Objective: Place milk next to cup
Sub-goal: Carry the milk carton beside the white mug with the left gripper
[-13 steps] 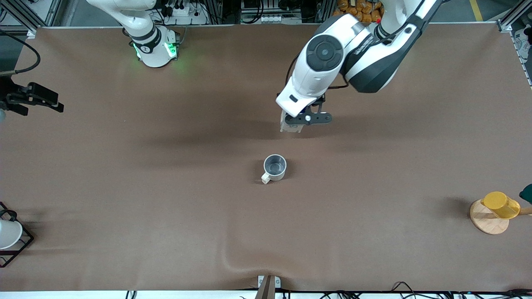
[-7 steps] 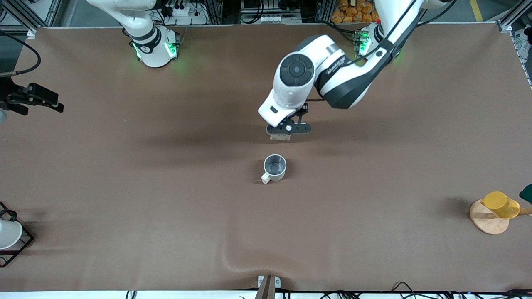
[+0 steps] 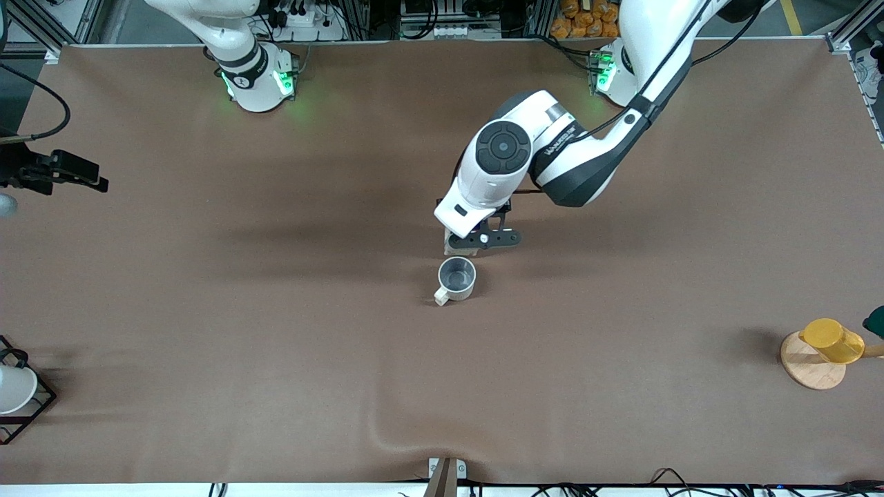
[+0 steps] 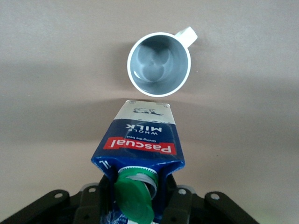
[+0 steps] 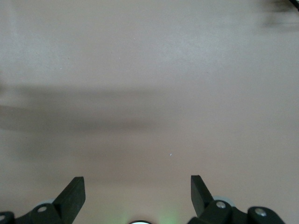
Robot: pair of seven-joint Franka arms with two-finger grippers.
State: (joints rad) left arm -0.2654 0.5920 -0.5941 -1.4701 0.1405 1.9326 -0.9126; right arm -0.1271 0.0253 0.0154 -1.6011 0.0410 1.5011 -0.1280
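The milk is a dark blue carton with a red label band and a green cap. My left gripper is shut on it near its top and holds it upright. Its base hangs close beside the cup, on the side toward the robots' bases. In the front view only a pale sliver of the carton shows under the hand. The cup is a cream-white mug with a grey inside and stands mid-table; it also shows in the left wrist view. My right gripper is open and empty and waits at the right arm's end of the table.
A yellow cup rests on a round wooden stand at the left arm's end, near the front camera. A white cup in a black wire frame sits at the right arm's end near the front edge. The cloth has a ridge.
My left arm has carried the milk toward the front camera and lower, from well clear of the cup to close beside it. The cup and the right arm have hardly moved.
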